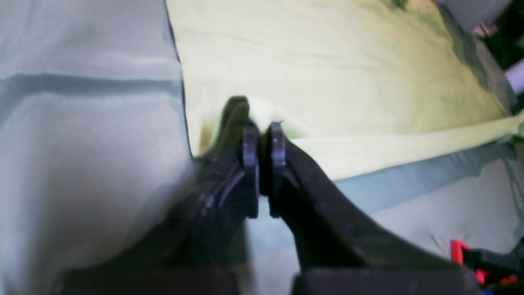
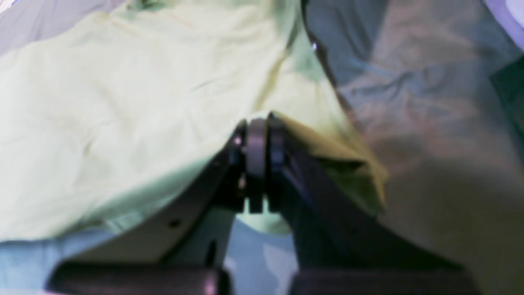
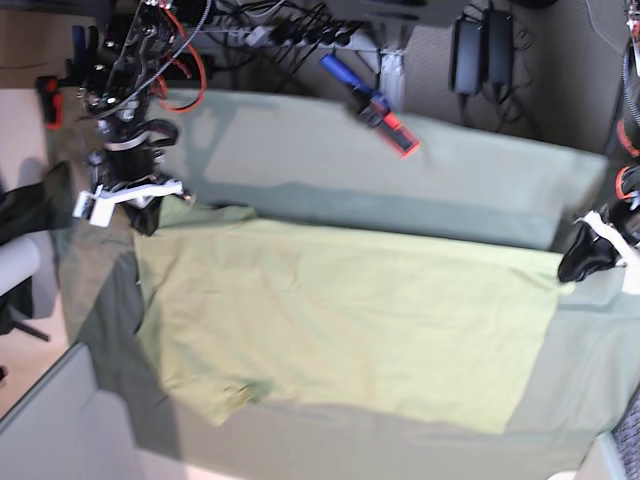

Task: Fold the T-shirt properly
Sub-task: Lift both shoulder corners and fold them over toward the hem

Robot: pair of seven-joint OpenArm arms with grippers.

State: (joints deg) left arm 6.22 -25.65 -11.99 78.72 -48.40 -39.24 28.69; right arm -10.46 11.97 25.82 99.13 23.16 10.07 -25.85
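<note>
Both grippers pinch corners of the light yellow-green cotton T-shirt (image 3: 340,320), stretched across the desk (image 3: 470,165) over its dull grey-green cloth (image 3: 300,160).

In the base view the shirt lies at centre. The right gripper (image 3: 150,205), at ten o'clock, has its fingers clenched on one corner; the left gripper (image 3: 580,262), at three o'clock, has its fingers (image 1: 250,141) clamped on the opposite corner. A red-and-blue clamp (image 3: 380,110) sits at twelve o'clock.

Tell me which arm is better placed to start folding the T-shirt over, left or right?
Neither clearly: both hold corners. The left gripper is shut on the T-shirt at one far corner, the right gripper on the other. Judging by that, they should probably carry the edge together.
</note>
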